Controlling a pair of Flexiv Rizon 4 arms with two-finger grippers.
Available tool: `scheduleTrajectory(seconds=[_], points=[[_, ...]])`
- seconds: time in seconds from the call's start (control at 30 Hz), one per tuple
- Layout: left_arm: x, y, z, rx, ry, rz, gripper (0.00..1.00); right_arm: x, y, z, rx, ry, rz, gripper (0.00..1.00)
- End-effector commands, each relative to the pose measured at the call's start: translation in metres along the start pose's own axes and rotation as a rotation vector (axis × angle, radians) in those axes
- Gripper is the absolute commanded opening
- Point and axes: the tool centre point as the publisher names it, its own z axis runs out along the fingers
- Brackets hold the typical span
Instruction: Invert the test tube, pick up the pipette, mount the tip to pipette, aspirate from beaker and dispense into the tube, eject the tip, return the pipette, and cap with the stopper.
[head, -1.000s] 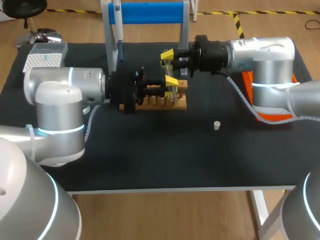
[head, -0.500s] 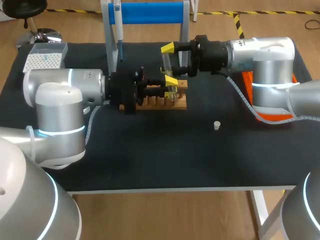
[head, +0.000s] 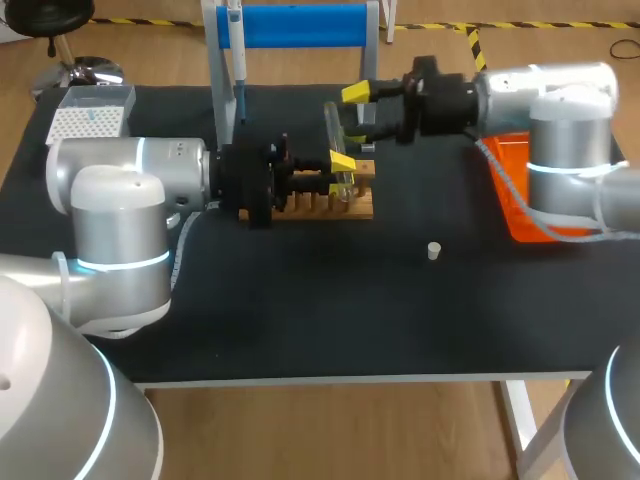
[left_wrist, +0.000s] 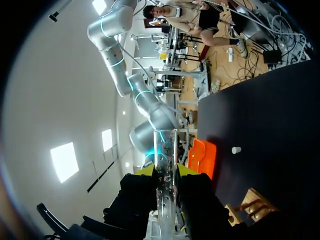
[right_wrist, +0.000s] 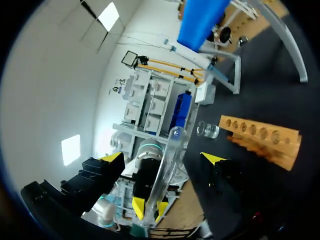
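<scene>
The clear glass test tube (head: 334, 140) is held nearly level above the wooden rack (head: 322, 203), with my left gripper (head: 342, 166) shut on its near part. In the left wrist view the tube (left_wrist: 164, 165) runs up between the black fingers of that gripper (left_wrist: 165, 175). My right gripper (head: 362, 118) is open wide just right of the tube's far end and does not touch it. In its own view the tube (right_wrist: 169, 157) is between the spread tips of the right gripper (right_wrist: 162, 158). The pipette (head: 236, 55) hangs on the blue stand (head: 290, 25). The white stopper (head: 433, 250) lies on the mat.
A tip box (head: 88, 118) sits at the back left. An orange bin (head: 520, 195) stands under my right arm. A glass beaker (right_wrist: 207, 130) is beside the far end of the rack (right_wrist: 262, 136). The black mat (head: 330, 310) stretches in front of the rack.
My right gripper opened, let go of the tube's far end and drew back to the right. The left gripper kept hold of the tube and stayed in place.
</scene>
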Motion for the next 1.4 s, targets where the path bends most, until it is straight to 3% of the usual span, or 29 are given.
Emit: scheduleTrajectory(seconds=[0.03,0.27,0.63,1.4], points=[[0.0,0.0,0.001,-0.003,-0.001,0.001,0.0,0.017,-0.017,-0.033,-0.05,-0.065,-0.155,1.0],[0.0,0.0,0.001,-0.003,-0.001,0.001,0.0,0.01,-0.026,-0.05,-0.035,-0.159,-0.312,1.0],[0.0,0.0,0.001,-0.003,-0.001,0.001,0.0,-0.019,-0.041,-0.046,0.023,-0.356,-0.567,1.0],[0.0,0.0,0.001,-0.003,-0.001,0.001,0.0,-0.091,-0.052,-0.041,0.076,-0.524,-0.823,1.0]])
